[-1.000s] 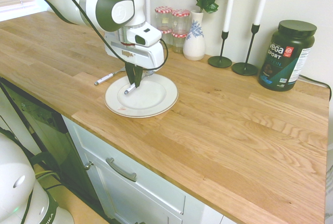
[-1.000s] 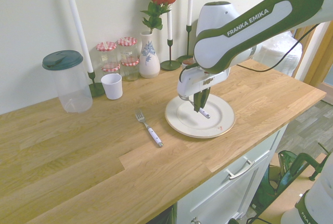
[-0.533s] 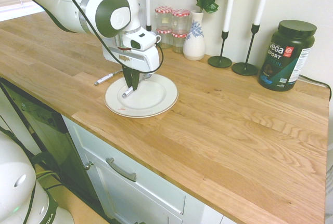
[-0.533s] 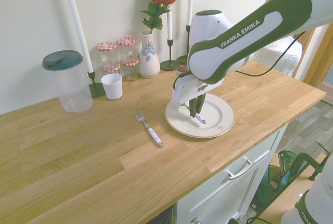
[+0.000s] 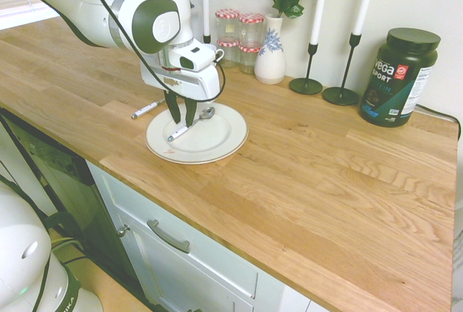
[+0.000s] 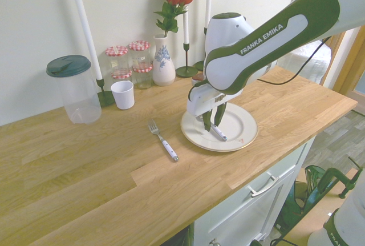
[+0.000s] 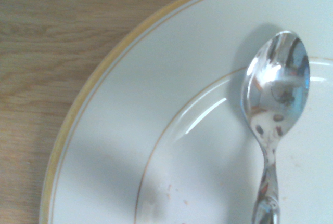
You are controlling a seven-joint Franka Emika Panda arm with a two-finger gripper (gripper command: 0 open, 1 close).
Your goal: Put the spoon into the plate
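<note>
The spoon is seen lying inside the plate, straddled by the gripper, whose jaws are parted slightly and appear to hold nothing, though the handle is partly hidden between them. If the arm is lifted carelessly, the handle could be snagged and the spoon flicked out. The plate is set near the front edge of a wooden kitchen counter.

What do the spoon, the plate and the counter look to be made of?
Spoon: polished metal bowl with mirror-like reflections; white handle, likely plastic.
Plate: glossy glazed ceramic, probably, cream-white with thin gold lines.
Counter: wood, oak-like, joined staves with visible grain and a satin sheen.
</note>
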